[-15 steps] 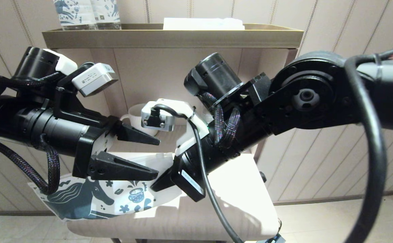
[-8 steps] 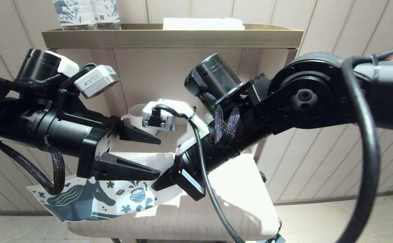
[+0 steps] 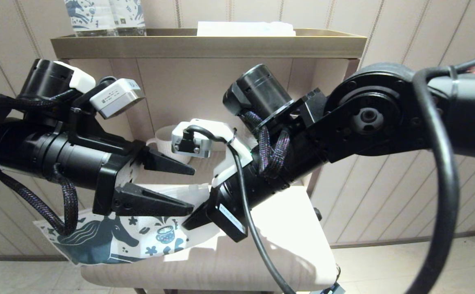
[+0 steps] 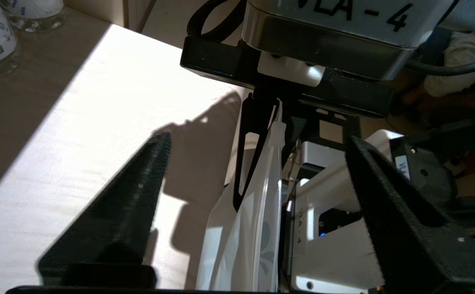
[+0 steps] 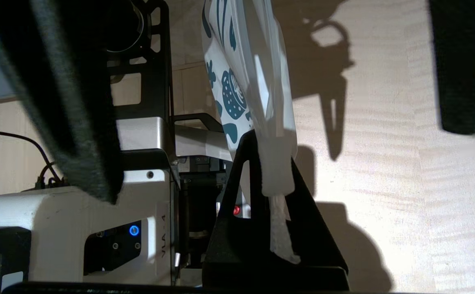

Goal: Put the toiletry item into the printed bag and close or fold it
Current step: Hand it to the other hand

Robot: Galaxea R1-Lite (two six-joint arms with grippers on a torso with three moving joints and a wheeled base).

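My right jaws point(image 3: 192, 222) stay clamped on one end of the printed bag point(image 3: 119, 243), hanging just above the bench point(image 3: 286, 228), while my left jaws point(image 3: 190, 190) stand apart beside it; toothbrush unseen, so next I must fold it closed.

Thin, slightly glossy white printed bag point(image 3: 119, 241); pale matt wood-grain table point(image 3: 286, 228); rough-textured matt black plastic fingers point(image 4: 131, 212).

Hard light falls from above and blows out the pale table point(image 3: 286, 228) just beyond the right gripper point(image 3: 192, 220), leaving glare there. Sharp black shadows of the fingers lie on the wood beneath both grippers. The left gripper point(image 3: 190, 190) fingers close to the wrist lens look soft and unfocused.
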